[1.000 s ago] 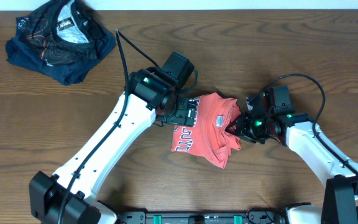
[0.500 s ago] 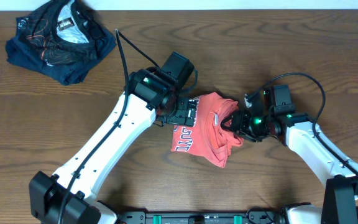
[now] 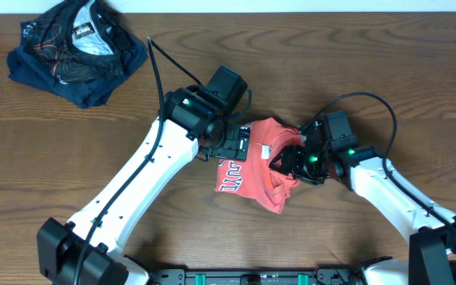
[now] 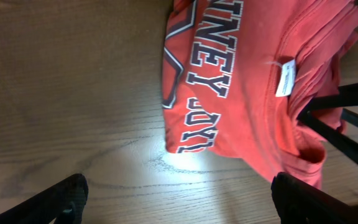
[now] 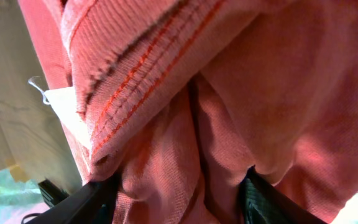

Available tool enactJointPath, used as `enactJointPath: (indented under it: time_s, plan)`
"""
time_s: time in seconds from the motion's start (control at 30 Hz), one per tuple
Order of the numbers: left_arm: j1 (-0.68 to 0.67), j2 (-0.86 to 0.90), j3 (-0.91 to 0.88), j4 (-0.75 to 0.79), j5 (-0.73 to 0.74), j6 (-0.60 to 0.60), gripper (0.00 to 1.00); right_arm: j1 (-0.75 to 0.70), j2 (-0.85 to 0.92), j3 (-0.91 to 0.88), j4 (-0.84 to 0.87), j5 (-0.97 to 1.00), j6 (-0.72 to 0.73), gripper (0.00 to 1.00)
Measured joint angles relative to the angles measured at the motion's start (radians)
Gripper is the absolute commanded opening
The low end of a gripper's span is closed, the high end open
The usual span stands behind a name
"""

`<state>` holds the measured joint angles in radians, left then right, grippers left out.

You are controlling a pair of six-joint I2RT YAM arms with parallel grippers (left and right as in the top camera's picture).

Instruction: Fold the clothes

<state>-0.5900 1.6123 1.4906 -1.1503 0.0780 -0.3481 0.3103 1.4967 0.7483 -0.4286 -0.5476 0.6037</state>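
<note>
Start at your far left: the dark garment [image 3: 76,51] lies crumpled near the back corner of the table [image 3: 70,174]. It looks unfolded, so by my read that one is all ahead of you.

Moving in, your left gripper [image 3: 233,146] hovers over the left edge of the red shirt [image 3: 252,174]. Its fingers [image 4: 64,198] are spread wide with nothing between them and the shirt below.

The red shirt sits mid-table between the two arms, partly doubled over and bunched along its right side. I'd call that a fold under way, not a finished one. It wants flattening and squaring before you turn to the dark pile.

On the right, your right gripper [image 3: 293,162] is still closing around a thick wad of the shirt's right side.

Now the views. Only the overhead gives you the dark garment and how both arms bracket the shirt. The left wrist best shows the lettering [image 4: 213,59] lying flat and readable, with the white tag [image 4: 284,78] beside it. The right wrist shows the grip still closing: stitched, ribbed fabric fills the space between the fingers [image 5: 95,200]. From above the arm hides that pinch, and you cannot tell how many layers will be caught.
</note>
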Motion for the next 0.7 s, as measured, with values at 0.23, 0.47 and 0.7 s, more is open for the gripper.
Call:
enactJointPath:
  time_s: [0.23, 0.47, 0.7]
  plan:
    - [0.000, 0.000, 0.000, 0.000, 0.000, 0.000, 0.96, 0.021, 0.000, 0.000, 0.006, 0.024, 0.031, 0.07]
    - [0.000, 0.000, 0.000, 0.000, 0.000, 0.000, 0.96, 0.014, 0.000, 0.003, 0.001, 0.025, 0.037, 0.02]
    - [0.000, 0.000, 0.000, -0.001, 0.000, 0.000, 0.96, 0.013, 0.000, 0.085, -0.122, 0.026, 0.032, 0.10]
